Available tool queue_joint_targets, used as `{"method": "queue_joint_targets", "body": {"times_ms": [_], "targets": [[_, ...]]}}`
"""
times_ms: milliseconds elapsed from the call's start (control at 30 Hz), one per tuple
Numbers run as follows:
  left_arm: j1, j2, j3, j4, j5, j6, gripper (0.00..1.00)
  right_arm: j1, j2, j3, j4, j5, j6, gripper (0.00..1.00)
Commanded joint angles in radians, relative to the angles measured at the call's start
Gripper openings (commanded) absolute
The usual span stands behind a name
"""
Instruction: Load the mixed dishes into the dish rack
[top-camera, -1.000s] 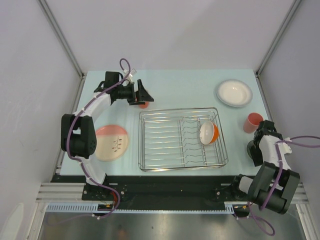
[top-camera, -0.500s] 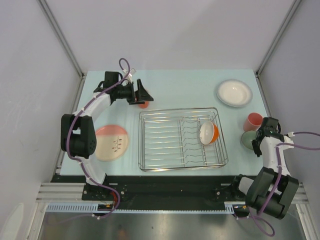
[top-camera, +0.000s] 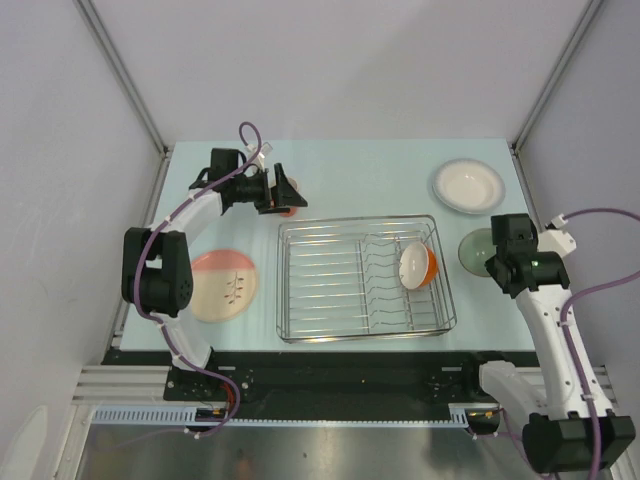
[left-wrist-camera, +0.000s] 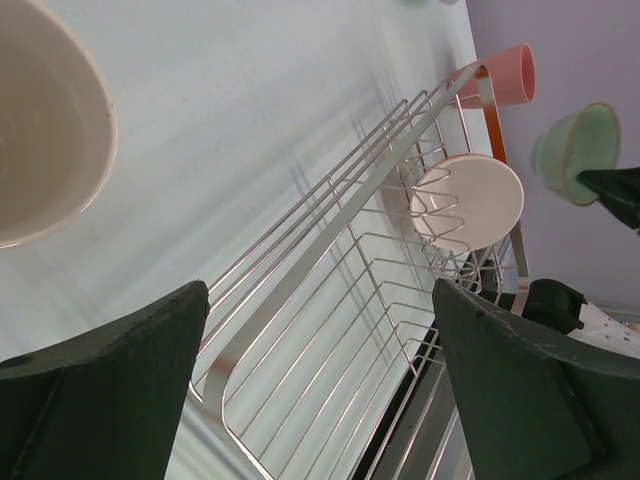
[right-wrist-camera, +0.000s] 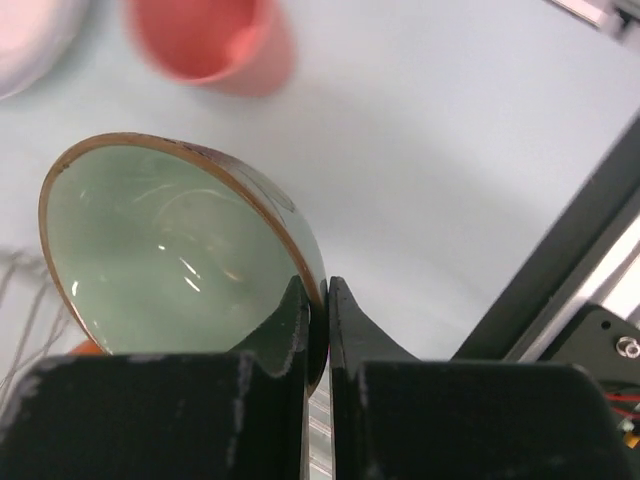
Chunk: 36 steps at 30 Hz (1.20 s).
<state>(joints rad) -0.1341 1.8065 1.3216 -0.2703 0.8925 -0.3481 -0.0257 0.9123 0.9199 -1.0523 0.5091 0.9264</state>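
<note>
Pale green glaze with a brown-edged rim: the pale green bowl (right-wrist-camera: 170, 250) is tilted on edge in the right gripper (right-wrist-camera: 318, 300). Its jaws are pressed together on the rim, one finger inside and one outside. The bowl hangs just right of the dish rack (top-camera: 365, 277), apparently off the table (top-camera: 380, 170).

Step in hand, as I read it: carrying this bowl to the rack. The next move calls for swinging it left over the wire wall and seating it between upright dividers, beside the orange-and-white bowl (top-camera: 417, 265) already standing there. A thin pinch on smooth glazed ware could slip if tipped further.

The left gripper (top-camera: 284, 188) is spread wide by the orange mug (top-camera: 290, 208), holding nothing.

Pink tumbler (right-wrist-camera: 210, 40), white plate (top-camera: 467, 185) and pink plate (top-camera: 223, 285) sit on the table, not yet loaded.

Rack: thin bright wire in an open grid.
</note>
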Motion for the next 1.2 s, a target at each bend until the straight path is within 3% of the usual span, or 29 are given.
{"method": "queue_joint_targets", "body": {"times_ms": [0, 100, 233, 333, 767, 967, 1167], "targets": [[0.008, -0.061, -0.015, 0.052, -0.001, -0.011, 1.00, 0.209, -0.027, 0.183, -0.151, 0.210, 0.031, 0.00], [0.010, -0.065, -0.028, 0.072, 0.002, -0.020, 1.00, 0.389, 0.026, 0.284, -0.245, 0.316, 0.046, 0.00], [0.008, -0.068, -0.039, 0.086, 0.005, -0.035, 1.00, 0.753, 0.190, 0.439, -0.467, 0.529, 0.182, 0.00], [0.008, -0.085, -0.050, 0.103, 0.003, -0.037, 1.00, 0.840, 0.281, 0.514, -0.469, 0.510, 0.082, 0.00], [0.005, -0.088, -0.048, 0.141, 0.003, -0.063, 1.00, 0.892, 0.459, 0.615, -0.469, 0.560, -0.161, 0.00], [-0.050, -0.061, -0.056, 0.175, 0.005, -0.035, 1.00, 0.882, 0.406, 0.642, -0.468, 0.536, -0.156, 0.00], [-0.108, 0.008, 0.057, 0.125, 0.026, 0.099, 1.00, 0.848, 0.366, 0.640, -0.466, 0.516, -0.141, 0.00]]}}
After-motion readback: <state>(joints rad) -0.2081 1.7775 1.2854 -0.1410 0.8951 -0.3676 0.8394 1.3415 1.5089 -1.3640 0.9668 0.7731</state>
